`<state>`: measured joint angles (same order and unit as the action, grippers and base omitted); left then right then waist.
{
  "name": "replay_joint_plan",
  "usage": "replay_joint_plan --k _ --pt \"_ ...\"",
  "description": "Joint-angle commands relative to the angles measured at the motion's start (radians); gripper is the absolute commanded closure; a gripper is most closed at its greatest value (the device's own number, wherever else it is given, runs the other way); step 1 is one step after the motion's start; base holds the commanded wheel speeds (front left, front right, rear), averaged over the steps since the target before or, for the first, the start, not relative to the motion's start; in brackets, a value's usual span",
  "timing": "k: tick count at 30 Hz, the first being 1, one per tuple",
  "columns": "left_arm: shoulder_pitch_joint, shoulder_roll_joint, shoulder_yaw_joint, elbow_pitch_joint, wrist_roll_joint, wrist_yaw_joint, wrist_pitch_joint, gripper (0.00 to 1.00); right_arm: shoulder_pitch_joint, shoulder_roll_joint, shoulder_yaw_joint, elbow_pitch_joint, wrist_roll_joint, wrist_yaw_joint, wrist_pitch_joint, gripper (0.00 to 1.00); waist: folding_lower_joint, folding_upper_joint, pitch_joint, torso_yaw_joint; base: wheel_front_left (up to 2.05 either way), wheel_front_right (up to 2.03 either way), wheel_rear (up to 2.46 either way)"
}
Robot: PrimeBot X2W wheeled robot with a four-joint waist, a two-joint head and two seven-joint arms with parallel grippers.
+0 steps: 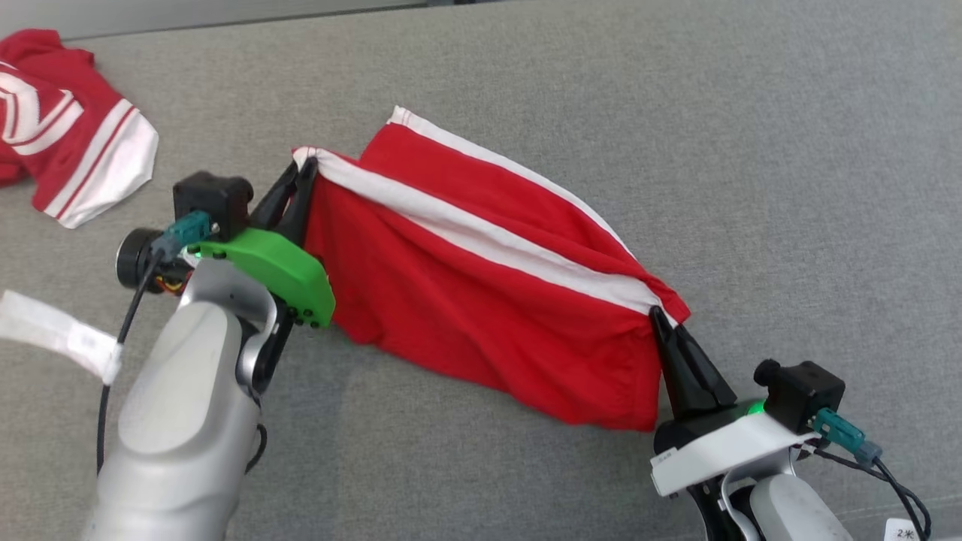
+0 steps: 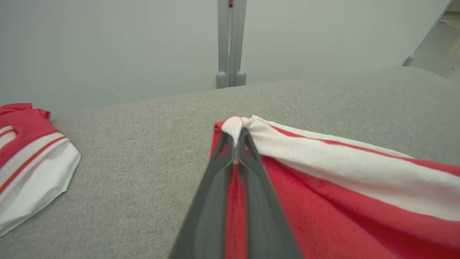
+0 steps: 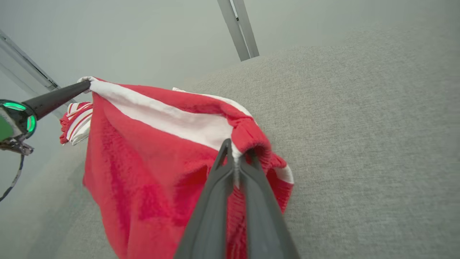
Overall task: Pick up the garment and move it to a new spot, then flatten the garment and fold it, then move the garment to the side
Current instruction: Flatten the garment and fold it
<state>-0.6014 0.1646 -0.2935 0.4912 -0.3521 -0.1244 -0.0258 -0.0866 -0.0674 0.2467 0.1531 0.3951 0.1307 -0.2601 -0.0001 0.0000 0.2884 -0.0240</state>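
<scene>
One crumpled red T-shirt (image 1: 45, 131), white red-striped sleeve, apart from gripped white-trimmed garment (image 1: 481, 323)

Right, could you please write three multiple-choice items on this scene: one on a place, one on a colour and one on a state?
1. Where does the striped-sleeve shirt lie?
A) at the far left of the grey surface
B) between the grippers
C) under the right arm

2. What colour is the band along the top edge of the held red cloth?
A) black
B) white
C) yellow

3. How is the held red cloth carried?
A) lying flat, untouched
B) pinched by one gripper alone
C) stretched between the left gripper and the right gripper

Answers:
1 A, it lies at the head view's upper left.
2 B, a white band runs between the held corners.
3 C, each wrist view shows shut fingers pinching fabric.
</scene>
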Motion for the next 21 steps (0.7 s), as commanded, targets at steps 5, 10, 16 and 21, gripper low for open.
replay_joint_plan --k 5,10,16,21 --pt "-0.157 0.003 -0.023 0.161 -0.002 -0.005 0.007 1.0 -0.062 0.013 -0.003 0.018 0.006 0.0 -0.006 1.0 0.0001 0.0 0.109 -0.088 0.0 0.0 0.0" --pt "-0.258 -0.003 -0.042 0.291 0.005 -0.005 0.014 1.0 -0.106 0.016 0.012 0.031 0.01 0.0 -0.006 1.0 0.0001 0.0 0.137 -0.112 0.0 0.0 0.0" --pt "-0.326 -0.017 -0.053 0.404 0.011 0.004 -0.004 0.95 -0.132 0.017 0.025 0.044 0.038 0.0 -0.006 1.0 0.0001 0.0 0.141 -0.119 0.0 0.0 0.0" --pt "-0.347 -0.038 -0.062 0.45 0.01 0.002 -0.069 0.0 -0.136 0.017 0.015 0.032 0.047 0.0 -0.006 0.0 0.0001 0.0 0.133 -0.112 0.0 0.0 0.0"
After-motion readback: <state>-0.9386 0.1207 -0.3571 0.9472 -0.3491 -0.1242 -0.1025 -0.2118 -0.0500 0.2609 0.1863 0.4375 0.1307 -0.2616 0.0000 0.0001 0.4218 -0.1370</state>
